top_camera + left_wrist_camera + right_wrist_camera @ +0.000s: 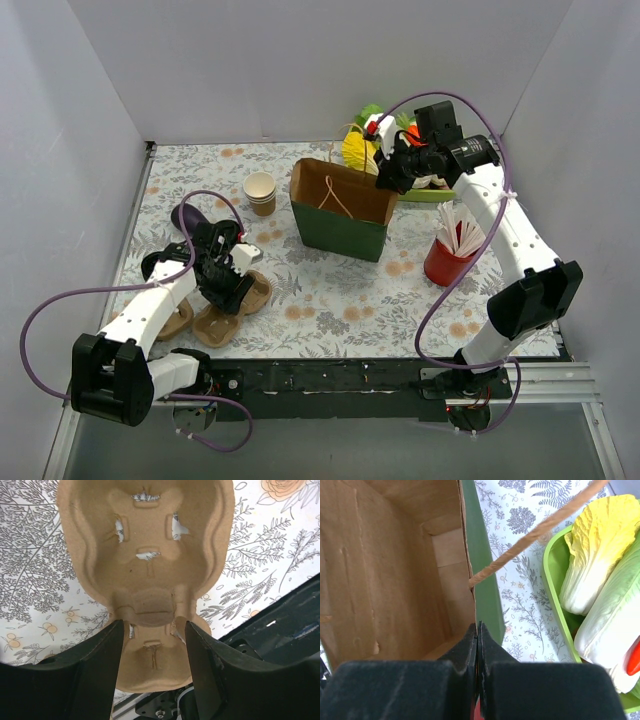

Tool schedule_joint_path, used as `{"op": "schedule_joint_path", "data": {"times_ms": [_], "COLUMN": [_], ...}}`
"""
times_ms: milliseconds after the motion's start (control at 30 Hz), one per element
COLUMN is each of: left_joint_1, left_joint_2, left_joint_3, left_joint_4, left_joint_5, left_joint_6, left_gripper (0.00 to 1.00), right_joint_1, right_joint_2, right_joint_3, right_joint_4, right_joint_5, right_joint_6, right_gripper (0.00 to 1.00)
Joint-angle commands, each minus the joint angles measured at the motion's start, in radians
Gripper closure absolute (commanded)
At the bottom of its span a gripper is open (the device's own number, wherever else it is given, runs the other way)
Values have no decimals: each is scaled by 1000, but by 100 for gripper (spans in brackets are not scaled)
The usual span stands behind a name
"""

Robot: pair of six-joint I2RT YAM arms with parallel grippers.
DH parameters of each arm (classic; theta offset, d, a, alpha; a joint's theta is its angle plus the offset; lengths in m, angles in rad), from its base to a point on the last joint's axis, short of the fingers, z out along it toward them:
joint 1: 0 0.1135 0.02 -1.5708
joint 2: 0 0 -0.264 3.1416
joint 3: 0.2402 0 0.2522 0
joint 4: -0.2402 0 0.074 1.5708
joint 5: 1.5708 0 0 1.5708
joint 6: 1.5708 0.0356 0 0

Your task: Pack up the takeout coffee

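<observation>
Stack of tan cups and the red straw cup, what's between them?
The green paper bag stands between the tan cups and red cup; top view shows it.

floral table (330, 300) carries green bag (340, 235), cup stack (261, 195), red cup (445, 265), pulp carrier (215, 325)

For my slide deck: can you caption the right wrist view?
Right hand pinches the rim of the green paper bag, brown interior exposed; cabbage in a green tray alongside.

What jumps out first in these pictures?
The green paper bag standing open mid-table, its rim pinched by the right arm's jaws. The left arm's jaws, open, straddle a brown pulp cup carrier. At the back right, a green tray holds cabbage.
</observation>
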Motion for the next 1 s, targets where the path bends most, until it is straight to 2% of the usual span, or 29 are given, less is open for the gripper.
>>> {"op": "schedule_joint_path", "data": {"times_ms": [0, 367, 800, 833, 900, 967], "left_joint_1": [4, 2, 2, 2, 2, 4], "left_joint_2": [-11, -5, 12, 15, 13, -29], "left_joint_3": [-21, -70, -82, -77, -45, -25], "left_joint_4": [65, 85, 126, 111, 76, 4], "left_joint_5": [-18, -20, -21, -20, -1, 29], "left_joint_6": [13, 30, -7, -9, 13, 57], "left_gripper": [49, 54, 66, 78, 95, 100], "right_joint_1": [1, 1, 1, 1, 1, 1], "right_joint_2": [-36, -31, -15, -15, -21, -27], "right_joint_3": [-16, -14, -6, -6, -9, -17], "right_joint_4": [33, 42, 43, 42, 37, 37], "right_joint_5": [-16, -11, -14, -16, -16, -13], "right_joint_6": [20, 33, 43, 43, 33, 20], "right_gripper": [99, 99, 99, 99, 99, 99]}}
